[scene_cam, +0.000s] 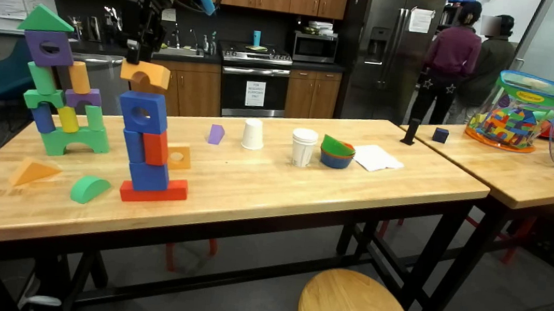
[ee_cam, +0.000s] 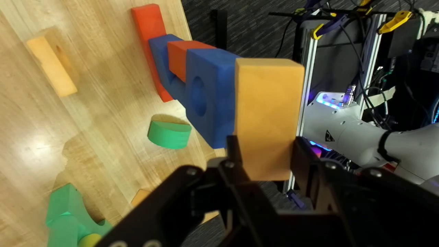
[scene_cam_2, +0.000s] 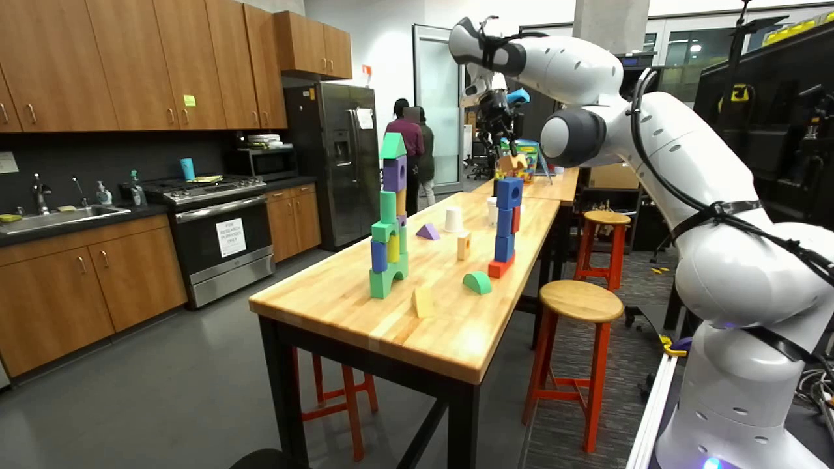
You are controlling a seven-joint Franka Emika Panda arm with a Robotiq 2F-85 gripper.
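Note:
My gripper (ee_cam: 264, 145) is shut on an orange arch block (ee_cam: 269, 109), one finger on each side. In both exterior views the arch (scene_cam: 153, 74) (scene_cam_2: 513, 163) hangs curve-down just above a tower, with a small gap seen below it. The tower's top is a blue block with a round hole (scene_cam: 143, 112). Under it a blue block (scene_cam: 134, 146) and a red block (scene_cam: 155, 148) stand side by side. Below them are another blue block (scene_cam: 149, 177) and a long red block (scene_cam: 154, 191) on the wooden table (scene_cam: 273, 186).
A taller tower with a green triangle (scene_cam: 46, 19) on top stands nearby. Around lie a green half-round (scene_cam: 89, 189), an orange wedge (scene_cam: 34, 173), an orange holed block (scene_cam_2: 463, 246) and a purple wedge (scene_cam: 216, 134). White cups (scene_cam: 253, 134) and bowls (scene_cam: 336, 159) stand farther along.

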